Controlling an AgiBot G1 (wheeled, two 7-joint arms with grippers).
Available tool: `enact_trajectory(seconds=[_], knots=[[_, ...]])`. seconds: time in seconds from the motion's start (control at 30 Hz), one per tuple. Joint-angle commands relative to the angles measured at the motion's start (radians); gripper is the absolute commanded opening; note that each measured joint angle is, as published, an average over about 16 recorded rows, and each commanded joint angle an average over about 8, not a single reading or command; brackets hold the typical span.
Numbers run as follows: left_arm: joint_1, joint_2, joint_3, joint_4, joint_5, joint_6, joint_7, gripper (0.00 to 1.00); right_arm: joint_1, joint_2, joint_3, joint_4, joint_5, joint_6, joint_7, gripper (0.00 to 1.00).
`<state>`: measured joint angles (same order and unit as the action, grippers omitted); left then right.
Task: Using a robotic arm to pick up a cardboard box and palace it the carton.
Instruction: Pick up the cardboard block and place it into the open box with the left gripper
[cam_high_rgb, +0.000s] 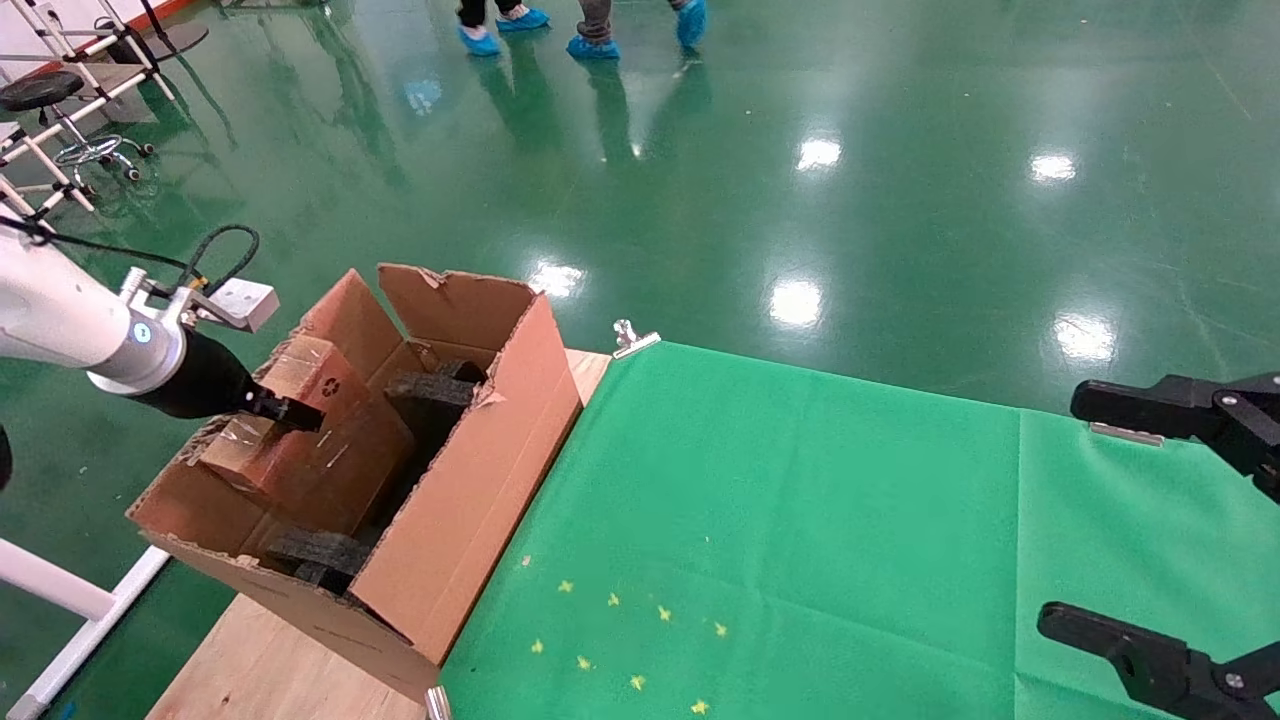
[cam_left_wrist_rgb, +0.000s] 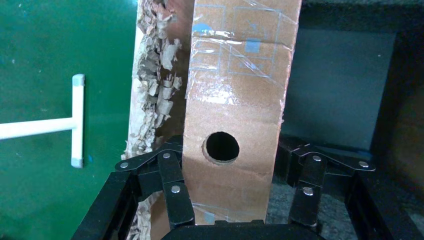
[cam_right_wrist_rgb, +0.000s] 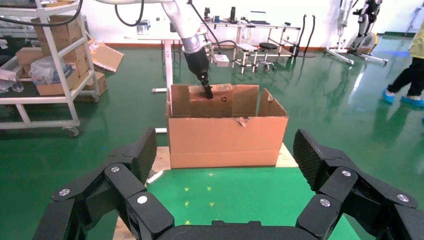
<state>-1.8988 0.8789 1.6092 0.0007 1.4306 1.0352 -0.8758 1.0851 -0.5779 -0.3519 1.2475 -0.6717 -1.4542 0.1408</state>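
Taped cardboard box (cam_left_wrist_rgb: 235, 100) over carton (cam_high_rgb: 470, 480).
We judge it light, stiff, slippery; left gripper (cam_left_wrist_rgb: 235, 200) pinches its broad faces; right gripper (cam_right_wrist_rgb: 227, 185) spread, idle.

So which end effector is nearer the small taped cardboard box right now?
The left. The left end effector is shut on the cardboard box inside the carton; the right end effector sits open, far across the green cloth.

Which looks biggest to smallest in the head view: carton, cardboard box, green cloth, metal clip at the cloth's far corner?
1. green cloth, partly cut off by the frame
2. carton
3. cardboard box, held in the carton by the left gripper
4. metal clip

The right gripper waits open over the cloth.
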Motion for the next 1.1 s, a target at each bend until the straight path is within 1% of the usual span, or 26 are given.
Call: enact_trajectory(seconds=[0.03,0.5,1.1], knots=[[0.010,0.001,-0.002,-0.001,-0.002,-0.007,-0.001,0.00,0.000,0.000,0.000,0.000,0.000,0.000,0.000,1.00],[0.102,0.013,-0.012,-0.001,-0.017,-0.069,-0.012,0.00,0.000,0.000,0.000,0.000,0.000,0.000,0.000,1.00],[0.209,0.030,-0.038,-0.002,-0.055,-0.116,-0.035,0.00,0.000,0.000,0.000,0.000,0.000,0.000,0.000,1.00]])
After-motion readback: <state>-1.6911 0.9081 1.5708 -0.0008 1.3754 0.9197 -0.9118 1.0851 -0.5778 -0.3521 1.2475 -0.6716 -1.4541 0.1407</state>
